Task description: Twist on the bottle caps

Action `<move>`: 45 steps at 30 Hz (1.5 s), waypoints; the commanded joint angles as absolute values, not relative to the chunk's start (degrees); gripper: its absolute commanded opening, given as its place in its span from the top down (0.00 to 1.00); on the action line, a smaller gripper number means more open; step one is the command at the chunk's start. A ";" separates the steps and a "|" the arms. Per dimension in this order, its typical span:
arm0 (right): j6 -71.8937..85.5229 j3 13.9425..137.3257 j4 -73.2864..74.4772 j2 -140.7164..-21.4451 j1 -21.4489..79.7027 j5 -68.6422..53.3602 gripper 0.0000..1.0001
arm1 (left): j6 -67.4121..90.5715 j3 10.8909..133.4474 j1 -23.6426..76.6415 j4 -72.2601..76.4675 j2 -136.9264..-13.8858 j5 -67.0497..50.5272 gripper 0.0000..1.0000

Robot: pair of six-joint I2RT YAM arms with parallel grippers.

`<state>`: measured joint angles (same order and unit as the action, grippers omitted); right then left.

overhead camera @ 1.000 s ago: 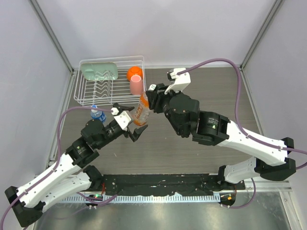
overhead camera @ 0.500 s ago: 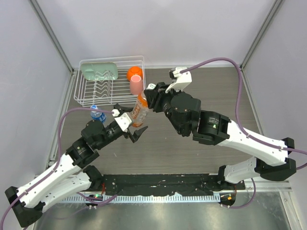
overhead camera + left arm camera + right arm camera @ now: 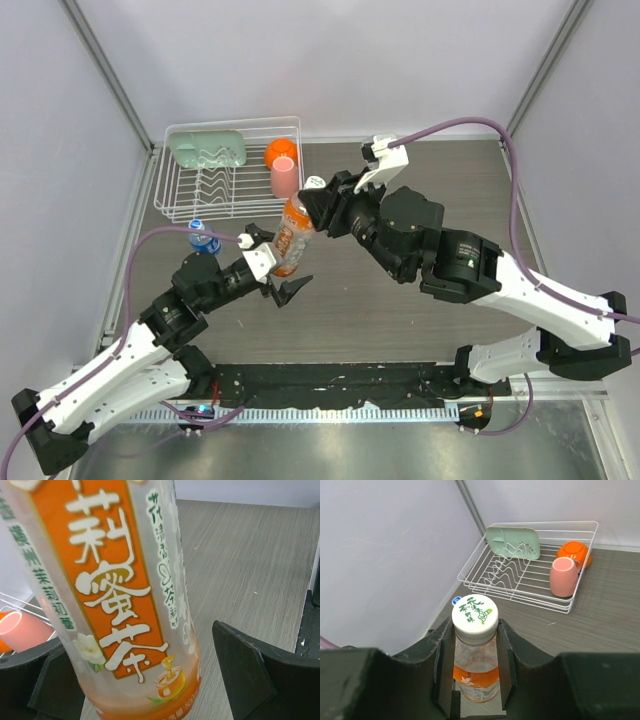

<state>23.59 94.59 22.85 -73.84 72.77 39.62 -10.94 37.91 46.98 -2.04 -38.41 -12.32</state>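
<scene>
1. Blue-label bottle [image 3: 204, 241]: stands outside your left gripper [image 3: 272, 264], off to its left.
2. Left gripper: jaws apart, one on either side of the lower body of the orange bottle [image 3: 291, 236].
3. White cap [image 3: 475, 612]: sits on top of that bottle, just above the jaws of your right gripper [image 3: 312, 205].

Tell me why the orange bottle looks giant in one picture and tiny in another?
Left wrist view: the camera sits beside the orange tea bottle, so it fills the frame, and the pink cup behind is blurry. Top view: the camera is far above, so the bottle looks small under even light. Right wrist view: the white cap is sharp.
</scene>
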 commanded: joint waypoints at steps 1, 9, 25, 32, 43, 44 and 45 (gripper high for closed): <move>22.59 98.61 23.11 -73.56 73.30 36.04 0.99 | -10.81 37.53 47.02 -0.88 -38.23 -15.20 0.03; 20.92 98.61 23.99 -73.56 74.27 36.21 0.99 | -8.00 37.97 46.49 -0.26 -38.32 -14.85 0.34; 15.30 93.88 21.63 -70.49 77.78 37.88 0.99 | 4.39 39.20 45.09 -0.26 -36.56 -20.82 0.63; 13.62 91.85 21.01 -67.59 78.13 32.97 0.99 | 8.96 39.20 44.65 -0.26 -35.77 -25.75 0.73; 10.29 97.99 26.62 -67.15 78.13 21.46 0.37 | 8.18 36.74 44.03 3.86 -34.63 -27.60 0.85; 9.76 98.78 27.67 -66.80 78.13 20.58 0.35 | 7.91 36.48 43.95 4.39 -34.11 -28.29 0.86; 9.32 100.53 30.38 -66.71 78.13 19.35 0.31 | 6.52 36.30 43.77 4.92 -33.93 -29.26 0.87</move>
